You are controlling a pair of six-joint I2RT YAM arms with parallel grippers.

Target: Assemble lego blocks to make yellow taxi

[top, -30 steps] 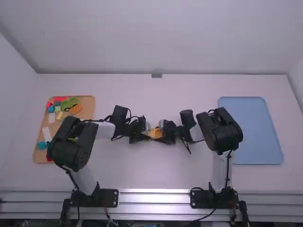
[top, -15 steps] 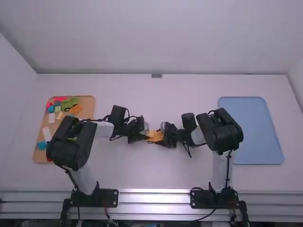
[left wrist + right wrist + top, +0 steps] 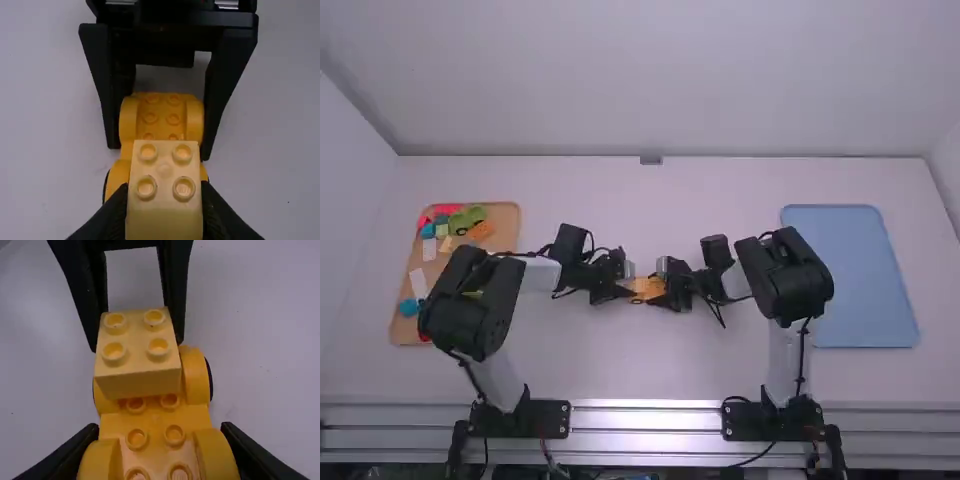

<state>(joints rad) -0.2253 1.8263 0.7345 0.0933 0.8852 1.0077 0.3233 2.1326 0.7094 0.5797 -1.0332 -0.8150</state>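
Observation:
Near the table's middle, my left gripper (image 3: 617, 283) and right gripper (image 3: 669, 284) face each other across the yellow car base (image 3: 647, 288). In the left wrist view, my left gripper (image 3: 165, 212) is shut on a pale yellow block (image 3: 165, 167) with four studs on top. That block sits over one end of the car base (image 3: 161, 117). In the right wrist view, my right gripper (image 3: 159, 455) is shut on the sides of the car base (image 3: 156, 422), whose studs face up. Whether block and base are pressed together, I cannot tell.
An orange-brown tray (image 3: 505, 240) with several loose blocks and a green car piece (image 3: 467, 217) lies at the left, partly under the left arm. A blue tray (image 3: 850, 275) lies at the right, beyond the right arm's elbow.
The right gripper and the car base have shifted slightly in the high view between frames. The left gripper has barely moved.

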